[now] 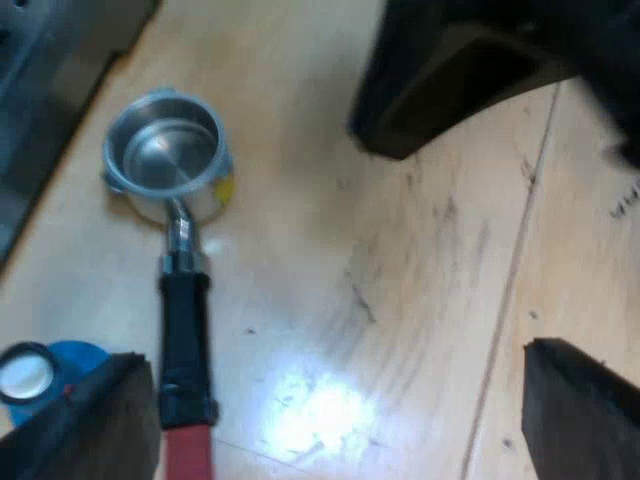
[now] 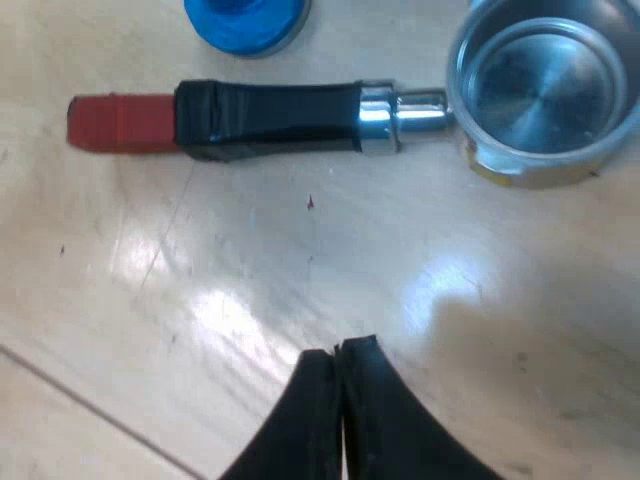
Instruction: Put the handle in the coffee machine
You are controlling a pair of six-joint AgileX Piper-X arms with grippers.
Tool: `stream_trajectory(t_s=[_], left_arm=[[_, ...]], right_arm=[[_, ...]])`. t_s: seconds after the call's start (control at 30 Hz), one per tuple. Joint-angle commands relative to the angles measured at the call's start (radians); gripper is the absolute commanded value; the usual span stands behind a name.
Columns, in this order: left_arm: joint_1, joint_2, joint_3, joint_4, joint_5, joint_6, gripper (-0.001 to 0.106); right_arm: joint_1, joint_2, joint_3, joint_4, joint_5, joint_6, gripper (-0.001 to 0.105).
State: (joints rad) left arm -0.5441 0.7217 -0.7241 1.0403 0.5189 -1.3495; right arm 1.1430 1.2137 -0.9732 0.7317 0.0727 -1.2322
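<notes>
The metal holder lies loose on the wooden table, its empty basket (image 1: 165, 150) facing up and its dark handle (image 1: 185, 340) ending in red (image 1: 188, 455). My left gripper (image 1: 335, 400) hovers open above the table beside the handle, fingers wide apart with nothing between them. In the right wrist view the handle (image 2: 270, 118) lies crosswise, with its red end (image 2: 120, 122) and basket (image 2: 545, 90) at opposite ends. My right gripper (image 2: 337, 350) is shut on nothing, its tips a short way from the handle's middle.
A blue tamper (image 1: 45, 375) stands on the table close to the handle's red end, and its blue body (image 2: 245, 20) lies beyond the handle. The machine's grey body (image 1: 40, 60) rises near the basket. A black arm part (image 1: 450, 70) hangs over the table.
</notes>
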Motion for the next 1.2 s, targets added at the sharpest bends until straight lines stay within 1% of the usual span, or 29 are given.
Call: stream_trajectory(t_s=[0.03, 0.1, 0.23, 0.27, 0.3, 0.33, 0.37, 0.43, 0.47, 0.5, 0.53, 0.57, 0.6, 0.8, 0.97, 1.07, 1.2], left_arm=[[0.001, -0.012, -0.007, -0.031, -0.066, -0.023, 0.075], [0.001, -0.020, -0.007, -0.037, -0.091, -0.021, 0.075], [0.001, -0.065, -0.007, -0.037, -0.092, -0.021, 0.075], [0.001, -0.078, -0.007, -0.037, -0.092, -0.021, 0.075], [0.001, -0.094, -0.007, -0.037, -0.092, -0.021, 0.075], [0.001, -0.114, -0.007, -0.037, -0.092, -0.021, 0.075], [0.001, -0.121, -0.007, -0.033, -0.092, -0.021, 0.075], [0.001, -0.160, -0.007, -0.017, -0.092, -0.021, 0.075], [0.001, -0.169, -0.007, -0.012, -0.092, -0.021, 0.075], [0.001, -0.179, -0.007, -0.004, -0.092, -0.021, 0.075], [0.001, -0.202, -0.007, 0.007, -0.092, -0.021, 0.075], [0.001, -0.208, -0.007, 0.009, -0.092, -0.021, 0.075], [0.001, -0.234, -0.007, 0.017, -0.092, -0.021, 0.075], [0.001, -0.302, -0.007, 0.017, -0.092, -0.021, 0.075], [0.001, -0.305, -0.007, 0.017, -0.092, -0.023, 0.075], [0.001, -0.305, -0.007, 0.017, -0.089, -0.023, 0.075], [0.001, -0.305, -0.007, 0.017, -0.089, -0.023, 0.075]], right_arm=[[0.000, -0.032, -0.055, 0.102, 0.026, -0.027, 0.000], [0.000, -0.040, -0.093, 0.152, 0.048, -0.027, 0.000], [0.000, -0.042, -0.165, 0.192, 0.086, -0.038, 0.000], [0.000, -0.042, -0.175, 0.193, 0.088, -0.049, 0.002], [0.000, -0.042, -0.186, 0.193, 0.090, -0.069, 0.007], [0.000, -0.042, -0.196, 0.193, 0.101, -0.088, 0.015], [0.000, -0.042, -0.200, 0.193, 0.104, -0.091, 0.021], [0.000, -0.042, -0.210, 0.193, 0.106, -0.092, 0.046], [0.000, -0.042, -0.211, 0.193, 0.106, -0.092, 0.055], [0.000, -0.042, -0.211, 0.190, 0.106, -0.092, 0.058], [0.000, -0.042, -0.211, 0.189, 0.104, -0.092, 0.068], [0.000, -0.042, -0.211, 0.189, 0.104, -0.092, 0.068], [0.000, -0.042, -0.211, 0.189, 0.111, -0.096, 0.081], [0.000, -0.028, -0.211, 0.186, 0.111, -0.096, 0.080], [-0.013, 0.023, -0.211, 0.186, 0.102, -0.099, 0.080], [-0.050, 0.069, -0.211, 0.186, 0.098, -0.099, 0.080], [-0.119, 0.119, -0.211, 0.162, 0.022, -0.099, 0.080]])
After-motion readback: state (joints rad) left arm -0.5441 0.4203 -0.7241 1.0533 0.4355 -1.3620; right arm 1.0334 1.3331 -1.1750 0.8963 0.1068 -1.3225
